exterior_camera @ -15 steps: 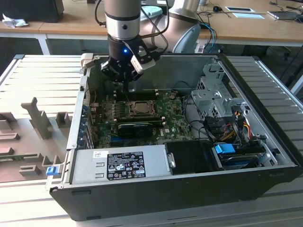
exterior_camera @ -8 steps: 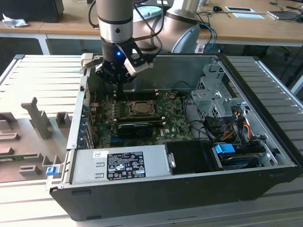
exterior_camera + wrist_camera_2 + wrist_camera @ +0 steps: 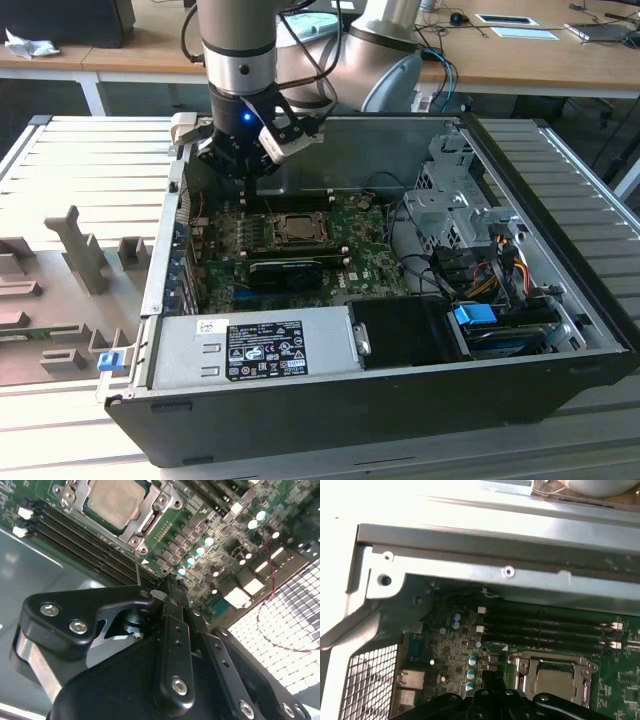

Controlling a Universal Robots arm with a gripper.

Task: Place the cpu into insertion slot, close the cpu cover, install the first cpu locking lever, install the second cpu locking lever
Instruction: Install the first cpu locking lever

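Fingers (image 3: 172, 587) pressed together, nothing between them, tips hovering over board beside memory slots (image 3: 85, 542). Cover (image 3: 150, 522) down over cpu (image 3: 111, 500) seated in slot. Thin lever (image 3: 137, 567) runs from socket corner toward fingertips, just short of them.

**Where my three cams sit**

Exterior view: off my arm, raised, looking down at an angle into the open computer case (image 3: 400, 300), far enough to take in the whole case, the ribbed table (image 3: 90, 160) under it and desks behind. My wrist hangs over the case's far part, toward the exterior view's left.

Second wrist view: rides close behind my gripper (image 3: 170, 592), looking down along it at the motherboard (image 3: 220, 535), very near.

First wrist view: also on my wrist, facing the case wall (image 3: 485, 545) and board below it, close in.

Shared: all three catch the insertion slot (image 3: 296, 228) w/ the cpu (image 3: 112, 500) seated in it, also in the first wrist view (image 3: 555, 680)
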